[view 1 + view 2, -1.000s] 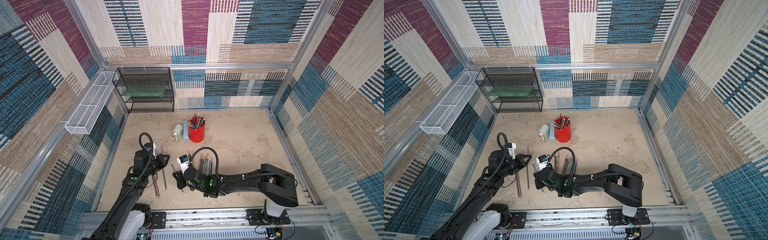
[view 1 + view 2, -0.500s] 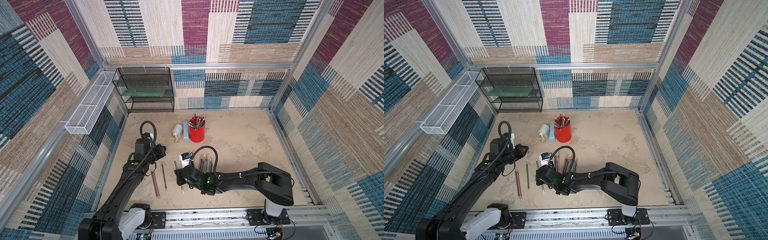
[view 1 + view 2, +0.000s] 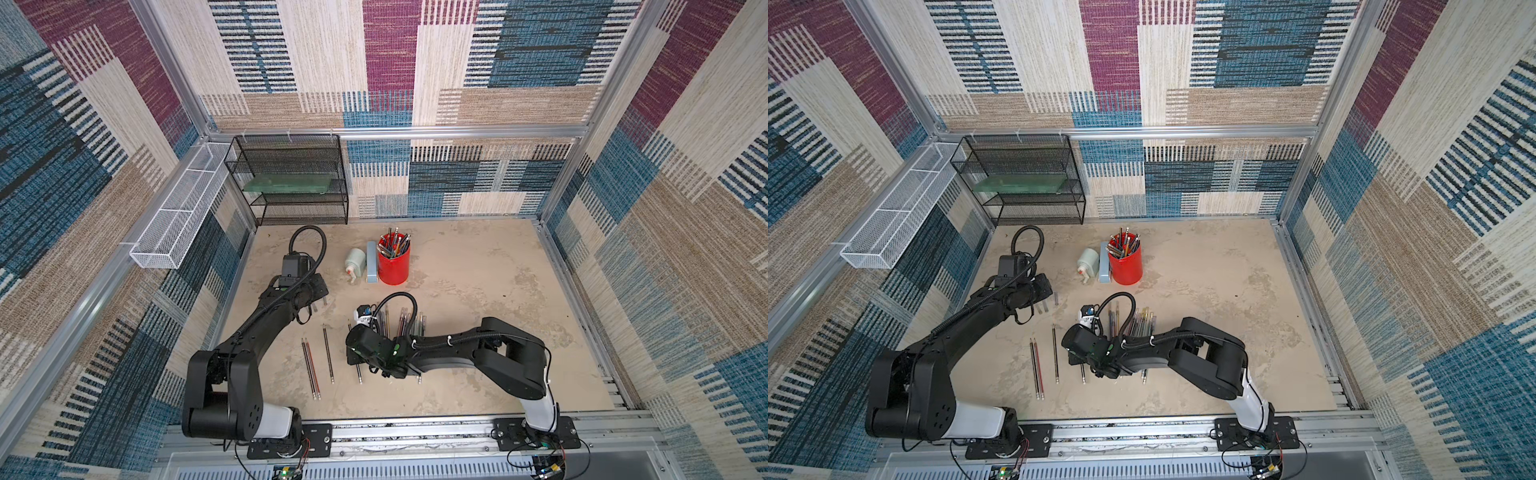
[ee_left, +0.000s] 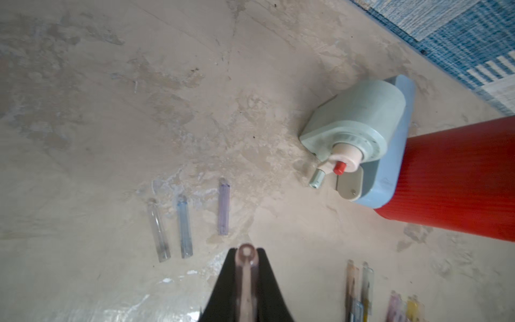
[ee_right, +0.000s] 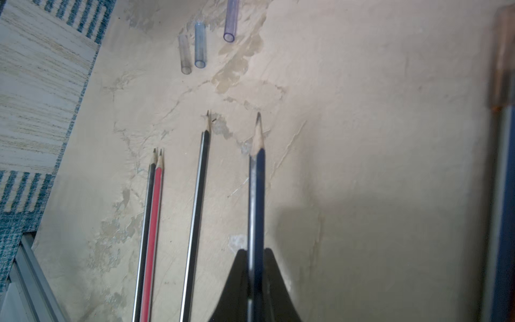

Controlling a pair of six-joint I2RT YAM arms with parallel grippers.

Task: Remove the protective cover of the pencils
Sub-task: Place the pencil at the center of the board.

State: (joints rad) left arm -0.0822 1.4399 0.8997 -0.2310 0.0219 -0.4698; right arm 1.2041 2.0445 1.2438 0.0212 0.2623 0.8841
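**Top views.** On the bench (image 3: 478,291), three bare pencils (image 3: 311,369) lie side by side in front of the left arm. A row of capped pencils (image 3: 402,322) lies just behind the right arm's wrist. The arm hides part of the row, so no count is possible. A red cup (image 3: 392,266) near the back holds more pencils, and whether these carry caps cannot be told.

**Left wrist view.** The left gripper (image 4: 246,255) is pressed together on a pinkish cap (image 4: 246,278), which is free of any pencil. Three loose caps (image 4: 184,228) lie on the bench just ahead of it. A long light-blue object sits against the cup.

**Right wrist view.** The right gripper (image 5: 256,252) pinches a dark blue pencil (image 5: 257,181), whose sharpened point is bare.

**Assessment.** Four pencils are uncovered. The fourth pencil and its cap are not yet set down. The capped row is outstanding, so most of the work is judged to lie ahead.
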